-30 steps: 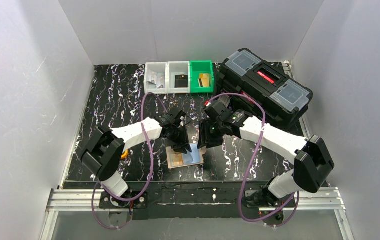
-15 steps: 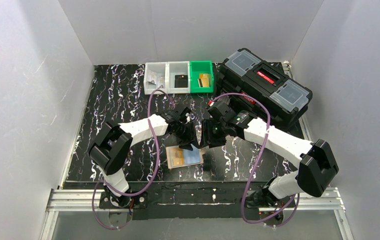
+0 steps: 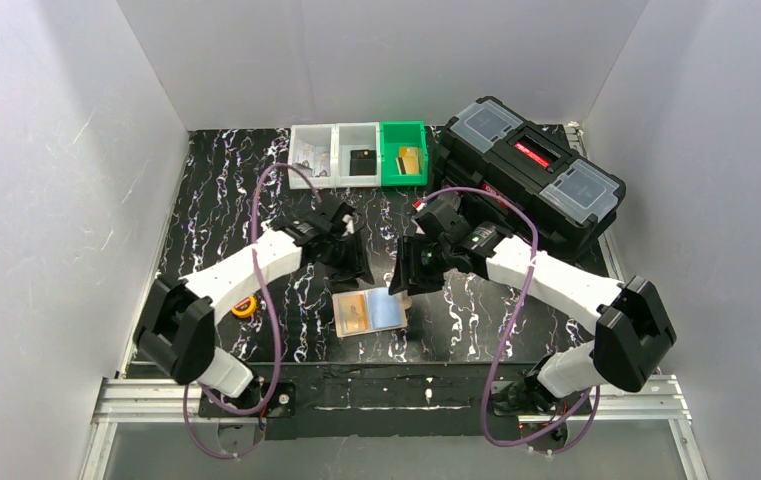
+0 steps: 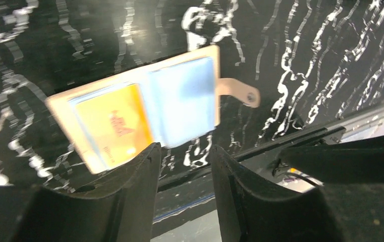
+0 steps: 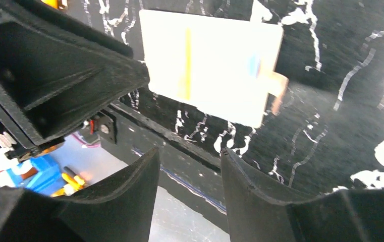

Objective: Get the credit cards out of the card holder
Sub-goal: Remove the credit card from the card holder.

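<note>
Jaws of my left gripper (image 4: 184, 151) and right gripper (image 5: 189, 154) stand apart and empty over the card holder (image 3: 371, 312), splayed flat by the near edge of the table (image 3: 226, 200) so, I judge, its tucked-in gold card (image 3: 355, 314) and pale blue card (image 3: 388, 311) lie exposed for pulling.

A robotics lab test cell: plain white panels (image 3: 56, 200) box in a black marbled table (image 3: 216, 190). The left arm (image 3: 246, 268) and right arm (image 3: 556, 280) are mounted at an aluminium rail (image 3: 156, 400), with parts bins (image 3: 359, 155) and a toolbox (image 3: 531, 170) behind.
</note>
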`<action>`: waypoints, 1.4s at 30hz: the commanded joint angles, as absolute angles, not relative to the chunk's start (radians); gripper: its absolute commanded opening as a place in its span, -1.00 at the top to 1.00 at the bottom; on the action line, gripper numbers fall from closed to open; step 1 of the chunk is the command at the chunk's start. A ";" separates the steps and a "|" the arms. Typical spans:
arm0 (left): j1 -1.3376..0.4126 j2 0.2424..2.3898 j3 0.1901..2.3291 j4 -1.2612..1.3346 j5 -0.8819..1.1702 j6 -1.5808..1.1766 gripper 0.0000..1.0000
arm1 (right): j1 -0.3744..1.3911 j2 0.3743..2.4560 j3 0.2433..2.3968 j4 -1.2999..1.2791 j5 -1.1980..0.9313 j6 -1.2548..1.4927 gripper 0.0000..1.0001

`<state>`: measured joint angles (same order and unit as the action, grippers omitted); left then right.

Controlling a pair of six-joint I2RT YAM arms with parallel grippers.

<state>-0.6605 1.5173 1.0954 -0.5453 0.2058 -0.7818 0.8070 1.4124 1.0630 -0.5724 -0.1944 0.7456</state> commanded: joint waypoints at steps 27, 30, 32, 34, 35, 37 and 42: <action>-0.523 1.486 0.793 -0.479 0.234 -0.767 0.89 | 0.833 1.808 1.063 -0.161 -0.477 0.919 0.10; -0.523 1.500 0.786 -0.470 0.237 -0.769 0.92 | 0.834 1.825 1.059 -0.161 -0.470 0.915 0.10; -0.523 1.507 0.783 -0.465 0.238 -0.769 0.94 | 0.835 1.836 1.053 -0.157 -0.469 0.912 0.10; -0.524 1.515 0.780 -0.460 0.239 -0.771 0.95 | 0.835 1.847 1.048 -0.150 -0.469 0.912 0.10; -0.524 1.518 0.781 -0.458 0.242 -0.773 0.96 | 0.836 1.852 1.046 -0.149 -0.471 0.914 0.10; -0.524 1.526 0.778 -0.453 0.247 -0.776 0.98 | 0.836 1.859 1.041 -0.141 -0.474 0.916 0.10; -0.525 1.539 0.776 -0.442 0.255 -0.784 1.00 | 0.836 1.871 1.034 -0.132 -0.475 0.918 0.10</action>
<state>-0.5262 1.5200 0.7925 -0.4419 0.2543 -0.7761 0.8318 1.8591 1.0416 -0.1631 -0.4599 0.9138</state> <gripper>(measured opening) 0.009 0.450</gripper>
